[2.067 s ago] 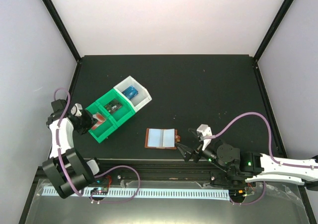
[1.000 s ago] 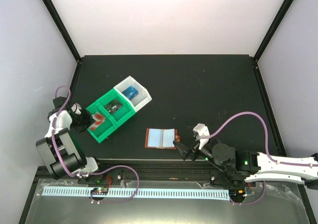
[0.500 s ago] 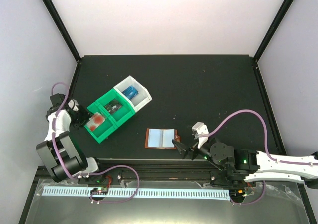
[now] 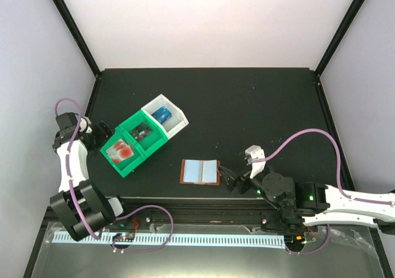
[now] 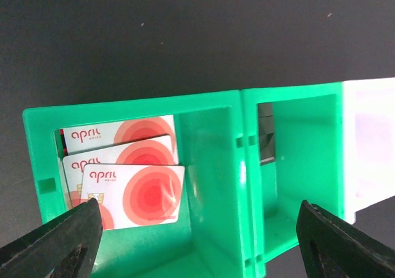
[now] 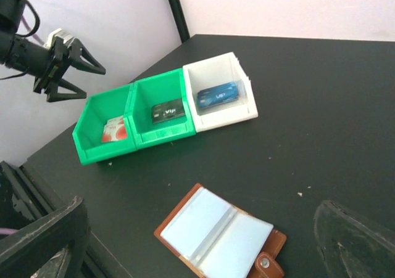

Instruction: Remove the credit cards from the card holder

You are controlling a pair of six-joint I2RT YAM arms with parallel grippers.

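Observation:
The brown card holder [image 4: 200, 171] [image 6: 219, 235] lies open and flat, its pale bluish pockets facing up with no card showing in them. At least four red-and-white credit cards [image 5: 123, 167] [image 4: 121, 149] lie overlapped in the end green compartment. A dark card [image 6: 168, 111] lies in the middle compartment and a blue card [image 6: 217, 95] in the white one. My left gripper [image 5: 199, 228] [image 4: 102, 134] hangs open just left of the bins, holding nothing. My right gripper [image 6: 197, 253] [image 4: 227, 177] stands open just right of the holder, apart from it.
The green-and-white bin tray [image 4: 154, 143] sits diagonally at the table's left. The left wall and a black frame post [image 6: 176, 10] stand close behind the left arm. Dark tabletop [image 4: 259, 105] spreads to the back and right.
The left gripper has opened and drawn back to the left, leaving a red card in the end green compartment. The right arm has shifted slightly to the right, still open.

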